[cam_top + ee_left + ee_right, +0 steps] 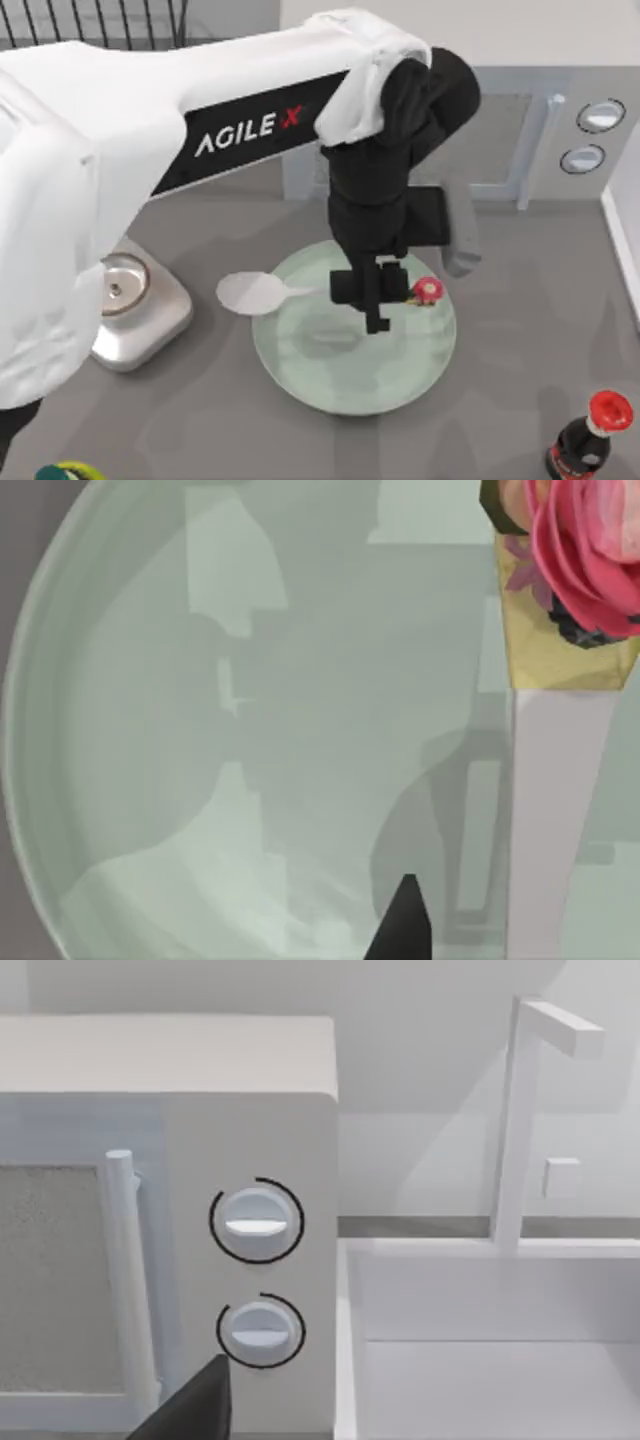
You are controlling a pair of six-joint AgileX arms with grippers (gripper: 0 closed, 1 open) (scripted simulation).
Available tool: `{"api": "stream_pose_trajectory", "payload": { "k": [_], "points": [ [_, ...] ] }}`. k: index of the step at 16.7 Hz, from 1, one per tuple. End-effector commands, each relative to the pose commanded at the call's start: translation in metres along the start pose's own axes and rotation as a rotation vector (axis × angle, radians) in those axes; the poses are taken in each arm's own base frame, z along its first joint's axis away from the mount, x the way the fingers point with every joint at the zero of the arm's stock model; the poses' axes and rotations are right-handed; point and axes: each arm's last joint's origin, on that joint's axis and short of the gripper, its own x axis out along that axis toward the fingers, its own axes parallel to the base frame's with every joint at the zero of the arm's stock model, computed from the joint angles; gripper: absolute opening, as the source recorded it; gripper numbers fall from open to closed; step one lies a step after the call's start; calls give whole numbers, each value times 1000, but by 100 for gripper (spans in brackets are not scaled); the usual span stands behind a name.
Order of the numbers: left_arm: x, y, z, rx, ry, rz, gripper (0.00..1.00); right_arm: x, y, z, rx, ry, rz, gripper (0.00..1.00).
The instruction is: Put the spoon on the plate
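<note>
I counted one spoon (262,292) and one plate (354,340) at frame centre. My left claw (377,300) reached down over the plate, clamped on the spoon's handle.

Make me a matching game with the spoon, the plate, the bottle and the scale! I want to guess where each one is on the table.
Things:
1. spoon
2. plate
3. bottle
4. scale

Places:
A. near the table's left side, beside the plate
B. at the table's bottom right corner in the top view
C. in the middle of the table, under the left gripper
D. handle over the plate, bowl sticking out past the plate's left rim

Pairs: 1-D, 2-C, 3-B, 4-A
</note>
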Motion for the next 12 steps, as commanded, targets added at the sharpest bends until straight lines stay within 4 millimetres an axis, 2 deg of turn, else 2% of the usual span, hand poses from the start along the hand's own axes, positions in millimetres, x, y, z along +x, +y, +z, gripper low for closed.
{"api": "stream_pose_trajectory", "payload": {
  "k": [8,12],
  "points": [
    [-4,-19,24,123,-104,32,0,0,0,0,0,0,0,100],
    [-5,-23,29,152,-143,56,0,0,0,0,0,0,0,100]
  ]
}}
